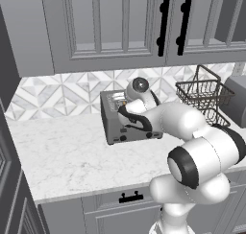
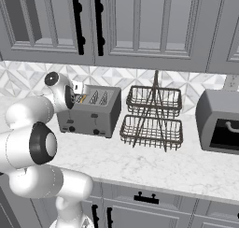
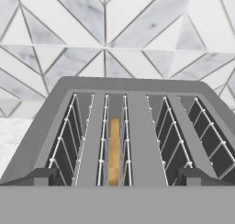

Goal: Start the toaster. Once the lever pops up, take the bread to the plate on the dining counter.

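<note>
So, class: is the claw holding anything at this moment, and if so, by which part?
Nothing is held. The claw stands open above the toaster, and the bread sits untouched down in its slot.

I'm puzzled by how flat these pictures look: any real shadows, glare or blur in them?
Left base view: even light, only a faint shadow under the toaster, no glare. Right base view: sharp edge to edge, with the wire rack crisp. Hand view: the bread is slightly soft up close, and the slots splay outward from perspective.
</note>
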Robot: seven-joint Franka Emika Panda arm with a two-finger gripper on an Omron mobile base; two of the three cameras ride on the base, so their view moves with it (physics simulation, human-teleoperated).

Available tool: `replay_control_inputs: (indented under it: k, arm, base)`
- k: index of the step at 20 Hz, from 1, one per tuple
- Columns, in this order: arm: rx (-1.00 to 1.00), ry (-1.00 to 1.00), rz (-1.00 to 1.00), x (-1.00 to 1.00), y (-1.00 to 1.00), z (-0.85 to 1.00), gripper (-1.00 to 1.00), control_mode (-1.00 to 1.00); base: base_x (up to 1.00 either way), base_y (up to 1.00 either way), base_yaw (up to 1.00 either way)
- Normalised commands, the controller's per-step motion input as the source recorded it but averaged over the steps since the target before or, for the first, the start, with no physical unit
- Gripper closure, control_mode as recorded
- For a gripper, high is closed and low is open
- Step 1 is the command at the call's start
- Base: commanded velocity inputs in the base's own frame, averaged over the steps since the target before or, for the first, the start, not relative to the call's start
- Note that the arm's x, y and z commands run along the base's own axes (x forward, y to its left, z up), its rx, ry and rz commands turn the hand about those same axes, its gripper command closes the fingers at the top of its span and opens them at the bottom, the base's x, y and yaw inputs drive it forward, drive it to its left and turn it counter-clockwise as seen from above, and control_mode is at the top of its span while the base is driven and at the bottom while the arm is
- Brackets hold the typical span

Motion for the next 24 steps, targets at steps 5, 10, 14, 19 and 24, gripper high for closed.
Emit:
replay_control_inputs:
  k: [5, 10, 14, 19, 24]
  arm:
    - [0.0, 0.0, 0.0, 0.0, 0.0, 0.0, -1.0, -1.0]
    - [0.0, 0.0, 0.0, 0.0, 0.0, 0.0, -1.0, -1.0]
    - [0.0, 0.0, 0.0, 0.0, 0.0, 0.0, -1.0, -1.0]
    - [0.0, 0.0, 0.0, 0.0, 0.0, 0.0, -1.0, -1.0]
    - [0.0, 0.0, 0.0, 0.0, 0.0, 0.0, -1.0, -1.0]
  base:
    - [0.0, 0.0, 0.0]
    - [0.0, 0.0, 0.0]
    - [0.0, 0.0, 0.0]
    - [0.0, 0.0, 0.0]
    - [0.0, 0.0, 0.0]
